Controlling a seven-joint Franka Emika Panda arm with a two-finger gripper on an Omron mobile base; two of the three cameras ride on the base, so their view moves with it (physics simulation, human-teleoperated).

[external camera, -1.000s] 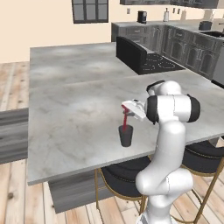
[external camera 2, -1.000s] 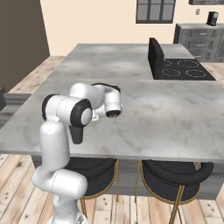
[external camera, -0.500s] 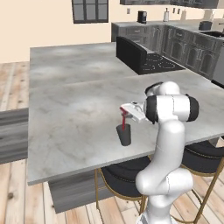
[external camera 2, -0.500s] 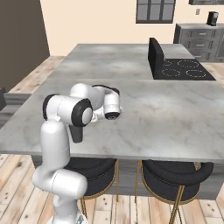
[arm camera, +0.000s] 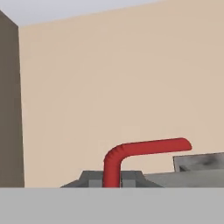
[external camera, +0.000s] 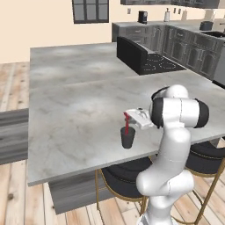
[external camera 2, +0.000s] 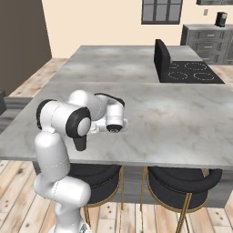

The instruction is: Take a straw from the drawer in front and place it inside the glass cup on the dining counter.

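The dark glass cup (external camera: 128,138) stands on the marble dining counter (external camera: 74,114) near its front edge. The thin red straw (external camera: 126,124) hangs upright with its lower end inside the cup. My gripper (external camera: 128,115) reaches in level from the right, just above the cup, and is shut on the straw's upper part. In the hand view the straw (arm camera: 131,151) rises between the grey fingertips (arm camera: 89,177) and its bent end points right. From the right base view my arm hides the cup's upper part. The drawer is out of view.
A black cooktop (external camera: 154,63) with a raised back sits on the far counter. Round dark stools (external camera 2: 182,182) with gold legs stand under the counter's front edge. A grey wood-grain strip (external camera: 13,132) lies at the left edge. Dark cabinets (external camera: 189,39) line the back wall.
The gripper has come down a little with the straw, whose lower end now sits deeper in the cup. The cup has tipped back upright.
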